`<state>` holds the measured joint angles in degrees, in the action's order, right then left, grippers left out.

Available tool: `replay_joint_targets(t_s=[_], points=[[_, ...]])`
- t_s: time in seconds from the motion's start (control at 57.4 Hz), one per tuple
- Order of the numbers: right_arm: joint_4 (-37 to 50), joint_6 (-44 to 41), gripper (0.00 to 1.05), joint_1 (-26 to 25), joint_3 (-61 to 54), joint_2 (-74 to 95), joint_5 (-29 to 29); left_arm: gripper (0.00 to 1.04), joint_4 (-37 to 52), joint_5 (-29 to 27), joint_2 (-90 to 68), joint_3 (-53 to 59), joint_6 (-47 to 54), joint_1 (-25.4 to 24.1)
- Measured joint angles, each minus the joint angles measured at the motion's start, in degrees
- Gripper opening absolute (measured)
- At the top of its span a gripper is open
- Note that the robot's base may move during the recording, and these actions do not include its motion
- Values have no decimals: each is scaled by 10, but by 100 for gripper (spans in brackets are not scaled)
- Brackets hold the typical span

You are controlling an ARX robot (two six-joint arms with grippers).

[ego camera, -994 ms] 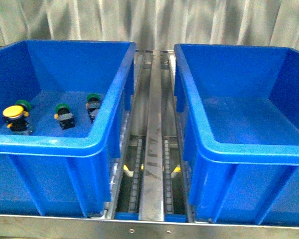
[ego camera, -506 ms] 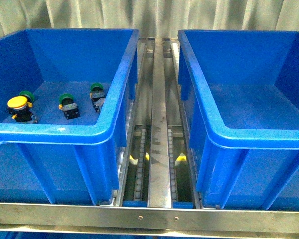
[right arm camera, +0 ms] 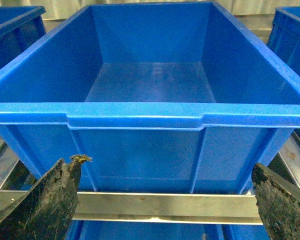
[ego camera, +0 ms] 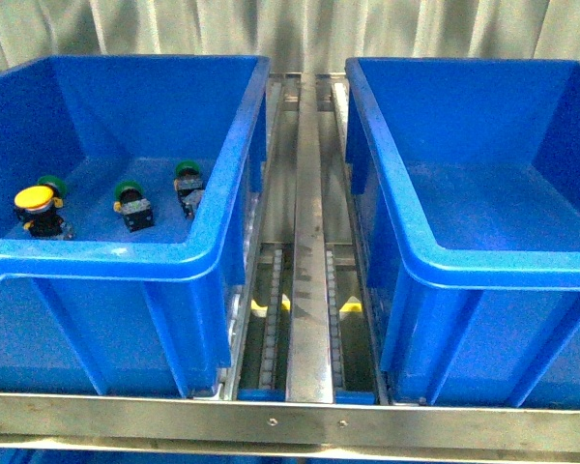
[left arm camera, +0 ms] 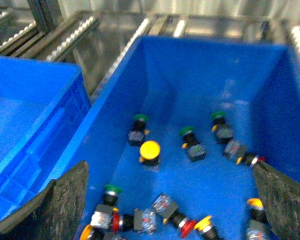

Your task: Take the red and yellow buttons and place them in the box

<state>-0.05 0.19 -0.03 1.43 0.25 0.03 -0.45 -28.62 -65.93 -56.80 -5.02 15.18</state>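
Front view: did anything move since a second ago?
Only the camera did: the whole scene slid up and slightly right in the picture, then held still for the last half second. The yellow button and the green-capped switches lie in the same spots in the left bin. Nothing was picked up or dropped.

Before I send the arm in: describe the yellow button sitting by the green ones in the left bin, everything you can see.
The yellow button has a round, slightly domed yellow cap on a short dark body, plastic by its look. It stands cap up on the floor of the left bin. A green button sits close behind it; whether they touch cannot be told. Nothing grips it.
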Motion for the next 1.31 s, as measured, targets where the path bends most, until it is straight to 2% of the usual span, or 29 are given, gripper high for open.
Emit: replay_joint_targets(t_s=[0.157,0.349,0.506,0.837,1.308], points=[[0,0,99,0,0,0,0,97,-61,42,-108,-71,35,-77],[0,0,99,0,0,0,0,97,-53,93,-198,-118,59,-152],[0,0,99,0,0,0,0,97,-21,139,-276,-170,60,-187],[0,0,99,0,0,0,0,97,-19,180,-410,-278,58,-193],[0,0,99,0,0,0,0,97,-60,167,-500,-374,56,-157]])
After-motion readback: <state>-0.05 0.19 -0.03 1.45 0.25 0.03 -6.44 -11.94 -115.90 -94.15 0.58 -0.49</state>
